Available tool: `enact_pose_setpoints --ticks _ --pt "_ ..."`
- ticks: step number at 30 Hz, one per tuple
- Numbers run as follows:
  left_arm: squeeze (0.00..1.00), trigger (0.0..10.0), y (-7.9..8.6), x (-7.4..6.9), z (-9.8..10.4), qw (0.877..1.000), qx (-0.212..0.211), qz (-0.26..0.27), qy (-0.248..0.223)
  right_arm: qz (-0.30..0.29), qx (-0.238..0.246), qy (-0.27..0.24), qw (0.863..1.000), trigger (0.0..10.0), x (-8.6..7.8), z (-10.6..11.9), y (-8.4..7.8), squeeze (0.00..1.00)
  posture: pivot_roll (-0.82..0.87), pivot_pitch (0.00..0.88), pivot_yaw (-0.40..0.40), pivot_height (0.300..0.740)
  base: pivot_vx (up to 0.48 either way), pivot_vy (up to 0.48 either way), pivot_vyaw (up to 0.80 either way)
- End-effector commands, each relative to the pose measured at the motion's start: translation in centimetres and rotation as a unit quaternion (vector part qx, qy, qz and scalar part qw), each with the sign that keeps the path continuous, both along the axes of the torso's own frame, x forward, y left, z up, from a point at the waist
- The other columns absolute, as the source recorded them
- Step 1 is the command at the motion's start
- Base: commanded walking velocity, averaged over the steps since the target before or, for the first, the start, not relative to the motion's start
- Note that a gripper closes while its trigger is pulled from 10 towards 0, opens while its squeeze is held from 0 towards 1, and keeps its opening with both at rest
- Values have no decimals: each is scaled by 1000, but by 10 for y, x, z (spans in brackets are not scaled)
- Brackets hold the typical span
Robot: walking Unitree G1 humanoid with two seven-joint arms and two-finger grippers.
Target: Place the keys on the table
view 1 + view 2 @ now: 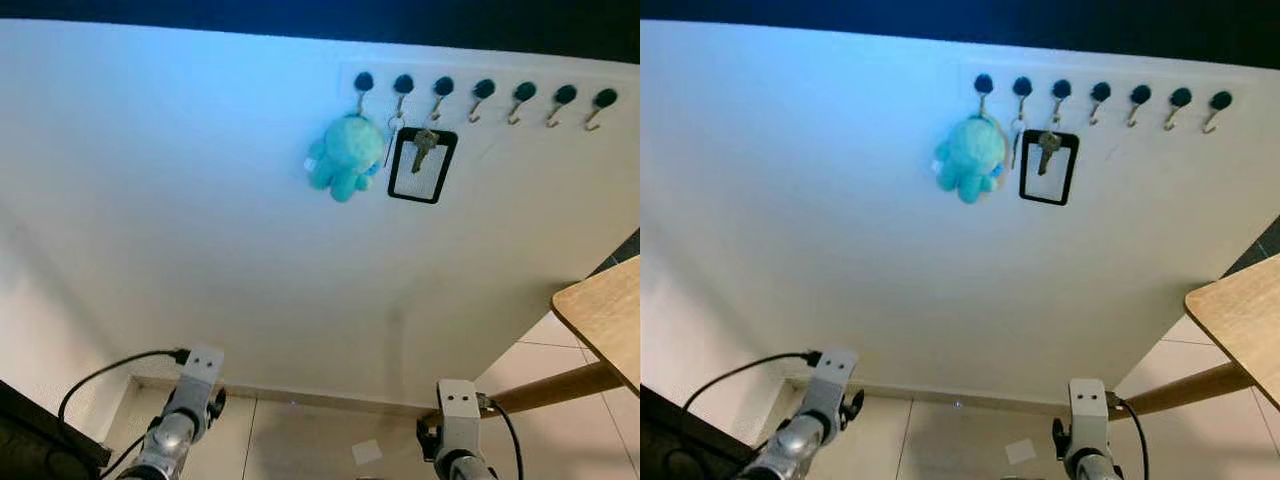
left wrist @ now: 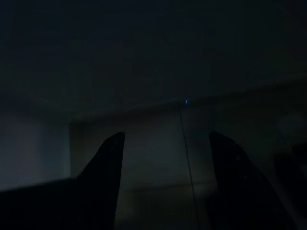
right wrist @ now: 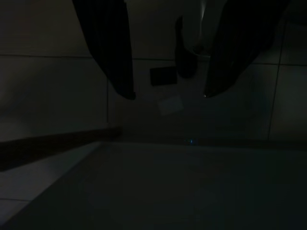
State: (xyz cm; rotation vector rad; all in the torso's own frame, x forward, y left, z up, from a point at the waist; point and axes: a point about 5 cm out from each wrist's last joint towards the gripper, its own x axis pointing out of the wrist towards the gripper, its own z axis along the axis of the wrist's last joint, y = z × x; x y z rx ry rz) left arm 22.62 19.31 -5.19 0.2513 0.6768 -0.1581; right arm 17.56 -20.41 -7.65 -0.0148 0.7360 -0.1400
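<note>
Left eye view: a white wall (image 1: 200, 200) is seen across most of the frame, with a row of seven black-knobbed hooks (image 1: 484, 98) mounted along the upper right. A turquoise plush toy (image 1: 345, 152) is hung from the leftmost hook. Just beside it, toward the right, the keys (image 1: 422, 146) are hung from the next hooks, a single metal key lying over a black-framed card holder (image 1: 422, 166) and a key ring sitting at its upper left. The remaining hooks to the right are bare.

At the right edge of the frame, the corner of a light wooden surface (image 1: 605, 315) is seen, with a wooden leg (image 1: 560, 387) slanting below it, well apart from the keys. A tiled floor (image 1: 330, 440) is seen at the bottom, where it meets a skirting board.

Both silver arms are hung low at the bottom of the frame. In the dark left wrist view, the left pincer (image 2: 165, 136) is shown spread wide, with nothing held. In the right wrist view, the right pincer (image 3: 168, 96) is likewise parted and unloaded, over dim floor tiles.
</note>
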Motion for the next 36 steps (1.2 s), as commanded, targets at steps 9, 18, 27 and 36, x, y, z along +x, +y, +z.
enact_pose_setpoints --ticks 9,18,27,36 --pt "0 10000 -6 -3 -2 1000 -16 2 3 1 3 1 1000 10000 -4 -2 4 0 40 49 -22 740 0 0 0" --pt "0 10000 -11 -6 -5 1000 -19 -6 15 -16 3 -11 1000 10000 -2 0 0 0 -10 41 23 740 0 0 0" --pt "0 10000 -15 1 -2 1000 -11 -16 7 -29 5 -6 1000 10000 -13 -3 -3 0 35 58 5 740 0 0 0" --pt "0 10000 -15 6 8 998 -29 -28 -54 -47 -23 -164 985 10000 27 33 -11 0 41 71 16 740 0 0 0"
